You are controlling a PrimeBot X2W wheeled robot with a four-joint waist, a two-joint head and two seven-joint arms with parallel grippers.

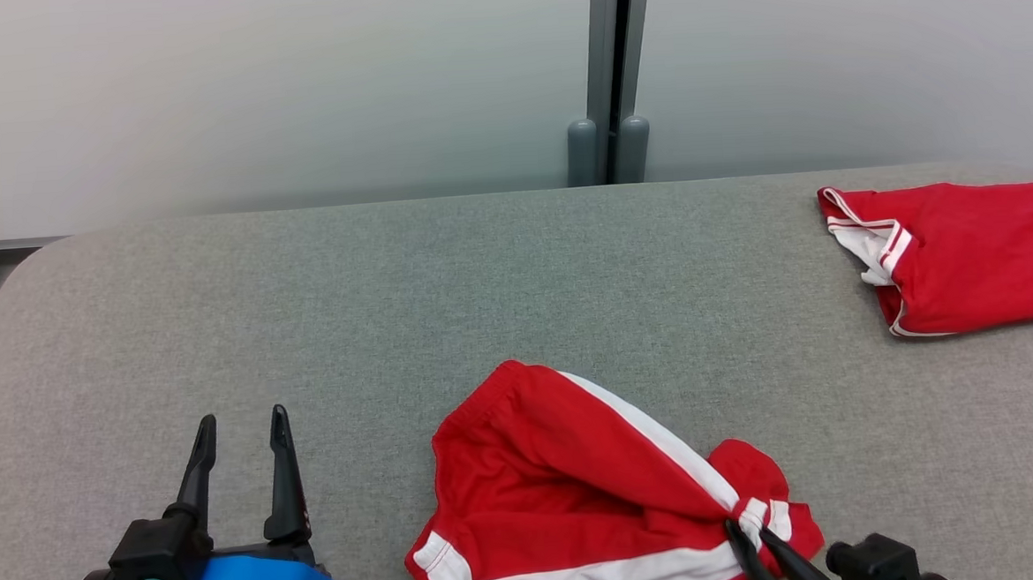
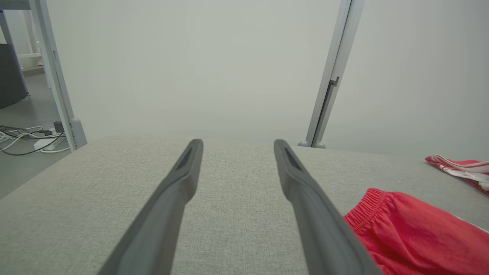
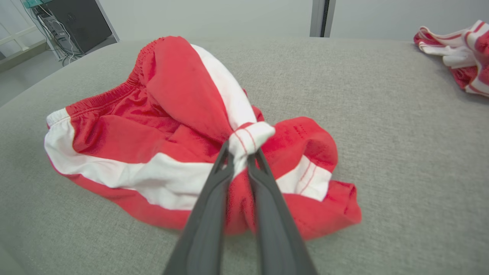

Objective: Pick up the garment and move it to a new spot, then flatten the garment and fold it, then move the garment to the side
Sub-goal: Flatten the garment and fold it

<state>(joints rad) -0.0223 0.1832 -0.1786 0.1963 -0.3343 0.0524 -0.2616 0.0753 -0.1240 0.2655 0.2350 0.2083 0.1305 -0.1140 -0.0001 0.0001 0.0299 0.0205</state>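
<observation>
A crumpled red garment [image 1: 562, 482] with white stripes lies on the grey table near its front edge, right of centre. My right gripper [image 1: 750, 532] is shut on a bunched white-and-red fold at the garment's right side. The right wrist view shows the garment [image 3: 172, 126] with that fold pinched between the fingertips of this gripper [image 3: 240, 151]. My left gripper [image 1: 241, 424] stands open over bare table to the left of the garment, nothing between its fingers. In the left wrist view the open left gripper [image 2: 237, 143] points across the table, with the garment's [image 2: 416, 233] elastic waistband at lower right.
A second red and white garment [image 1: 965, 253], folded, lies at the table's far right, also seen as folded cloth [image 3: 458, 49] in the right wrist view. A pale wall with a grey post [image 1: 611, 73] stands behind the table [image 1: 393, 288]. Cables lie on the floor [image 2: 23, 137] at left.
</observation>
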